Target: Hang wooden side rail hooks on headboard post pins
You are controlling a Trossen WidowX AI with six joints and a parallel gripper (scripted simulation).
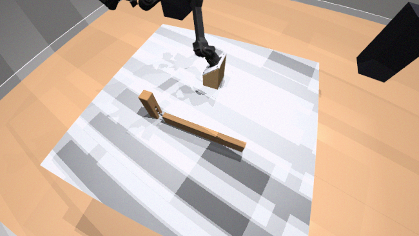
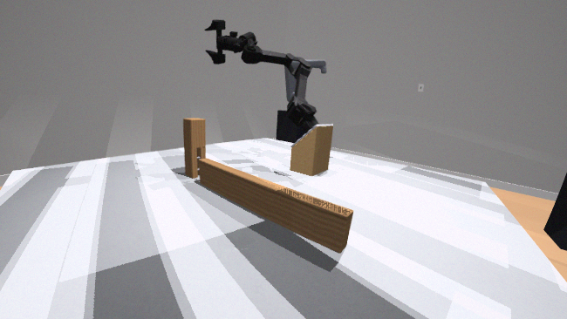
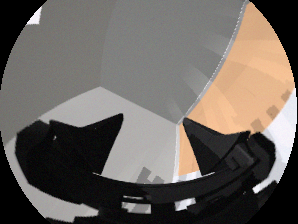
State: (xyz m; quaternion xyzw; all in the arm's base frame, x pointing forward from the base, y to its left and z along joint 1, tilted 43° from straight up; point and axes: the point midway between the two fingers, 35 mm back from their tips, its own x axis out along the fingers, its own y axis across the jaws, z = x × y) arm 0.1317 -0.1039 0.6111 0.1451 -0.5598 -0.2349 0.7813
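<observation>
The wooden headboard post (image 1: 148, 104) (image 2: 191, 145) stands upright on the pale table mat, its slot facing the rail. The wooden side rail (image 1: 202, 130) (image 2: 266, 199) stands on its narrow edge, running from beside the post's slot toward the front right. A narrow gap shows between rail end and post, with small bits of metal in it. Whether both hooks sit on the pins is too small to tell. The far end appears low at the table. My gripper (image 2: 209, 41) (image 3: 153, 119) is open and empty, high above and behind the post, well away from the rail.
A wedge-shaped wooden block (image 1: 211, 79) (image 2: 310, 152) with a pale sloped top stands at the arm's base, behind the rail. Black boxes (image 1: 388, 45) stand beyond the mat at the right and behind the arm. The pale mat (image 1: 274, 97) lies under the post and rail.
</observation>
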